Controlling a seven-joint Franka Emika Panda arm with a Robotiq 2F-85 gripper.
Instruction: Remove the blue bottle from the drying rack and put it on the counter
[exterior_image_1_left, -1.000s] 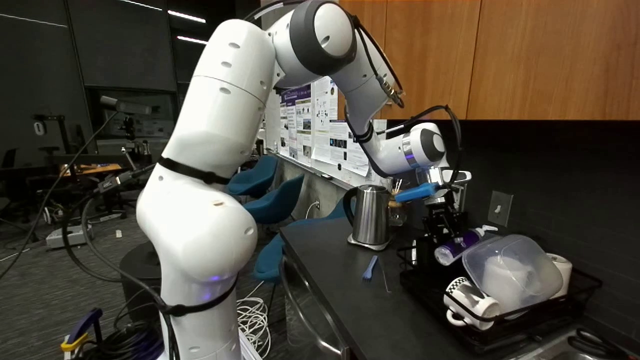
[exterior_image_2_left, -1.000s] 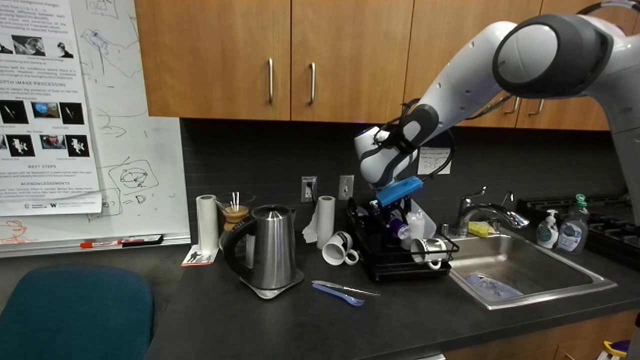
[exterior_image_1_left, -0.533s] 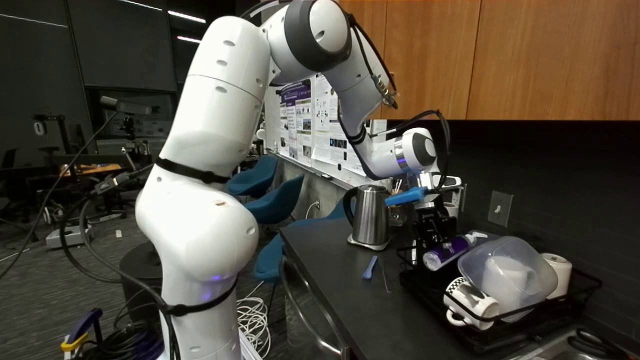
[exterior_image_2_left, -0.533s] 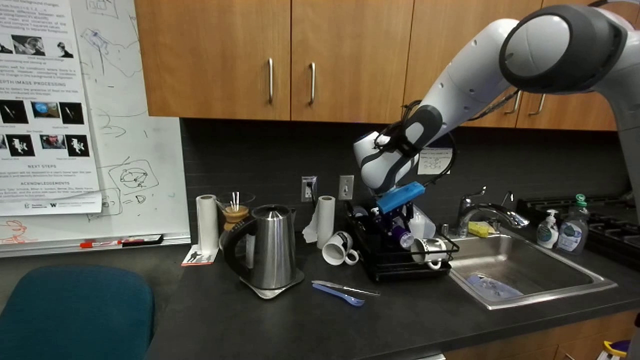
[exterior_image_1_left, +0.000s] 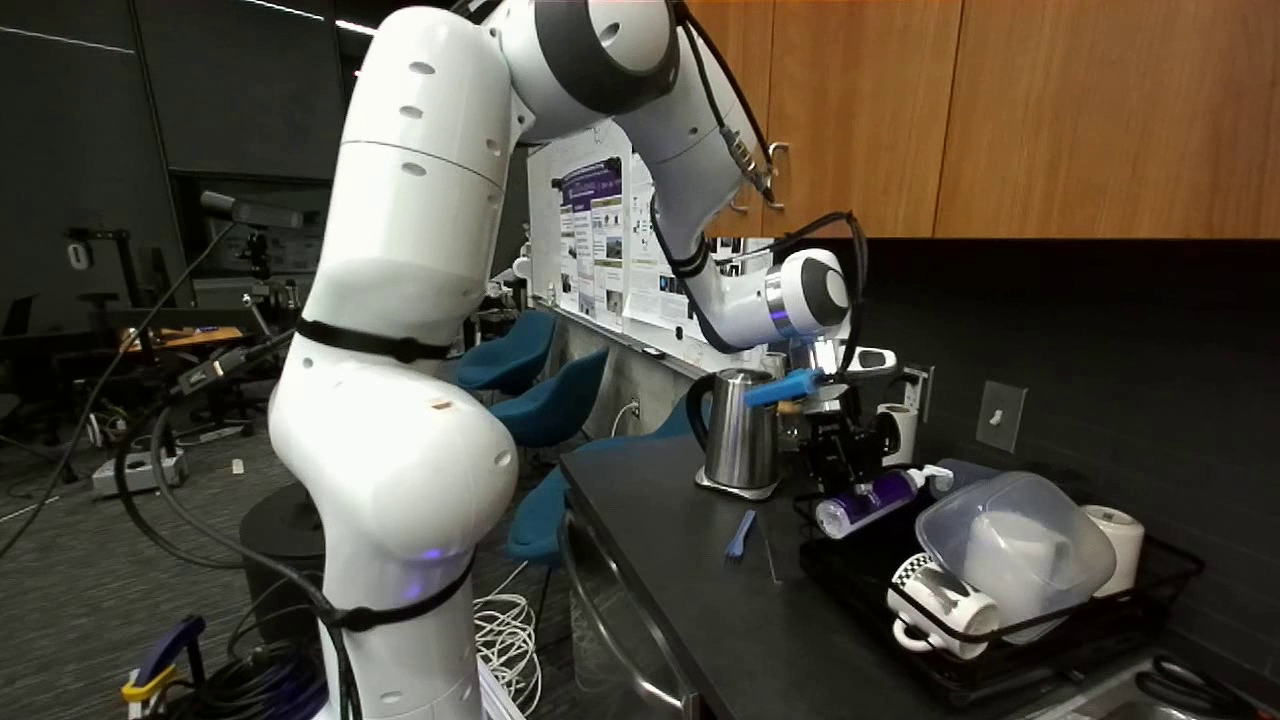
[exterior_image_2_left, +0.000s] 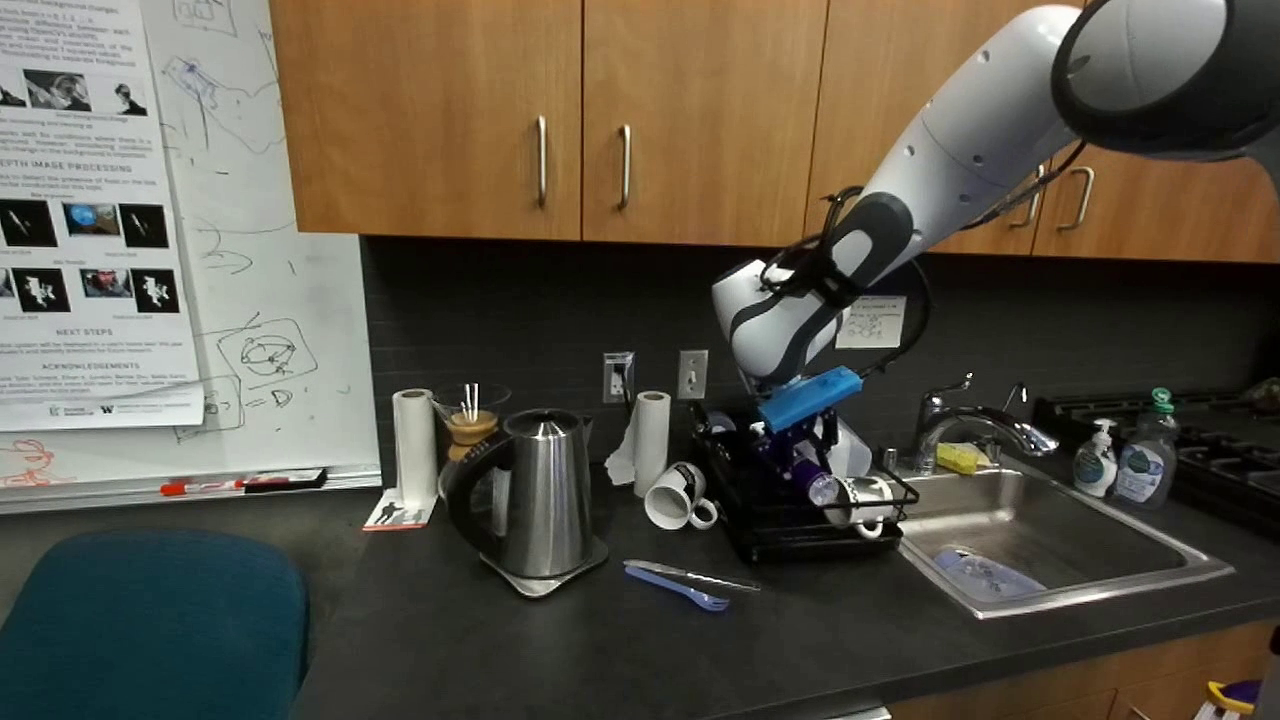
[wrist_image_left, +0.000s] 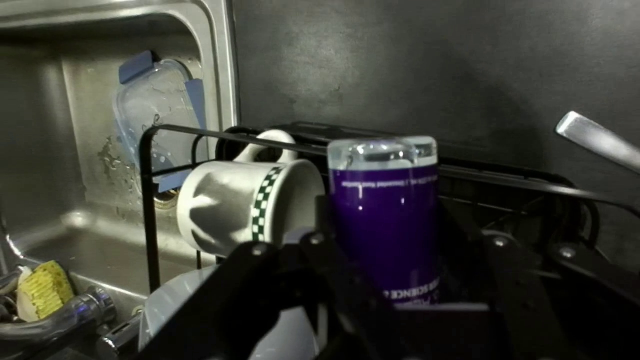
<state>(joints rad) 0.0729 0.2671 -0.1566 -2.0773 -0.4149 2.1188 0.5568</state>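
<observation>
The blue bottle (exterior_image_1_left: 878, 499) is blue-violet with a white pump head and a clear base. It lies tilted over the far part of the black drying rack (exterior_image_2_left: 790, 545), pump end higher. My gripper (exterior_image_1_left: 848, 484) is shut on its body. In the wrist view the bottle (wrist_image_left: 385, 210) stands between the dark fingers (wrist_image_left: 382, 225), clear base outward, beyond the rack's wire rim (wrist_image_left: 220, 134) or just over it; its exact height is unclear. Its pump end is hidden there. The counter (exterior_image_2_left: 520, 660) is dark and smooth, running in front of and beside the rack.
A checkered mug (exterior_image_1_left: 945, 605) and a translucent bowl (exterior_image_1_left: 1030, 545) sit in the rack. A steel kettle (exterior_image_2_left: 548, 500), a lying mug (exterior_image_2_left: 674, 497), a paper roll (exterior_image_2_left: 652, 445), a knife and a blue fork (exterior_image_2_left: 678, 588) are on the counter. The sink (exterior_image_2_left: 1050, 560) adjoins the rack.
My gripper, holding the bottle, has moved toward the counter's front: leftward in an exterior view, slightly right and down in another. The bottle has come away from the bowl; the bowl shifted slightly.
</observation>
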